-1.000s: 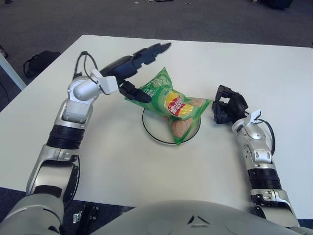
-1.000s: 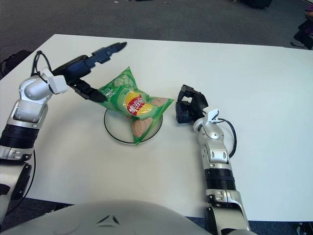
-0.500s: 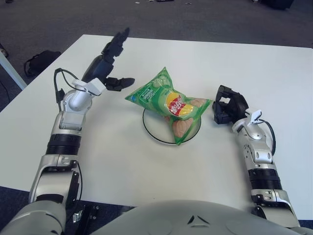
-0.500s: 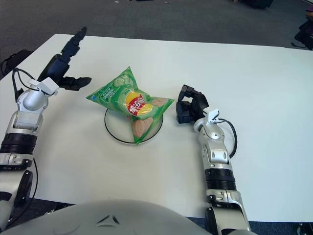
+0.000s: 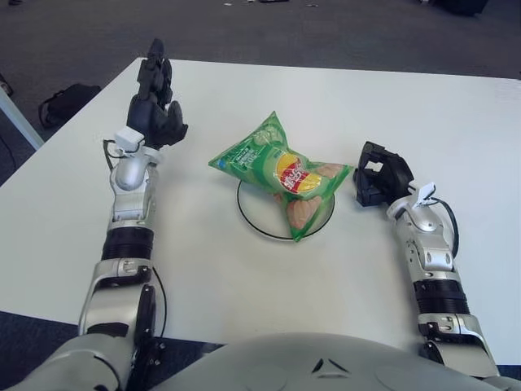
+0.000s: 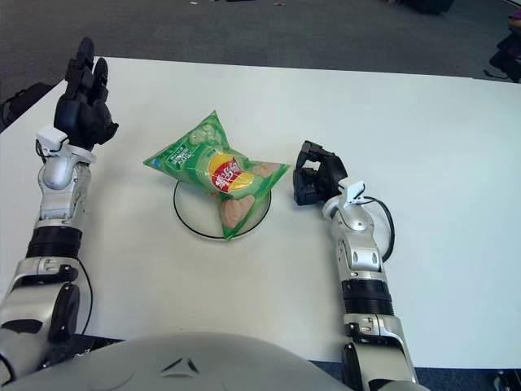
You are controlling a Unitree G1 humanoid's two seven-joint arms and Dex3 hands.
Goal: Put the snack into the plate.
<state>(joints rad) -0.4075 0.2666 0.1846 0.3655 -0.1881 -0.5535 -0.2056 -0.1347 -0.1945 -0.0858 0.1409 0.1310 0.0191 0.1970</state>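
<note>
The green snack bag (image 5: 281, 172) lies across the plate (image 5: 259, 221) on the table (image 5: 456, 122). Left hand (image 5: 155, 102): raised, fingers extended, empty. Right hand (image 5: 379, 173): resting curled beside the plate, empty.

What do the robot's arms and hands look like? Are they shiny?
Yes, a bit. Both arms are silver-grey metal tubes with black ribbed rings at the joints. The left hand and right hand are black, with chunky jointed fingers. Each wrist has a small white tab, and a thin black cable loops beside it.
</note>
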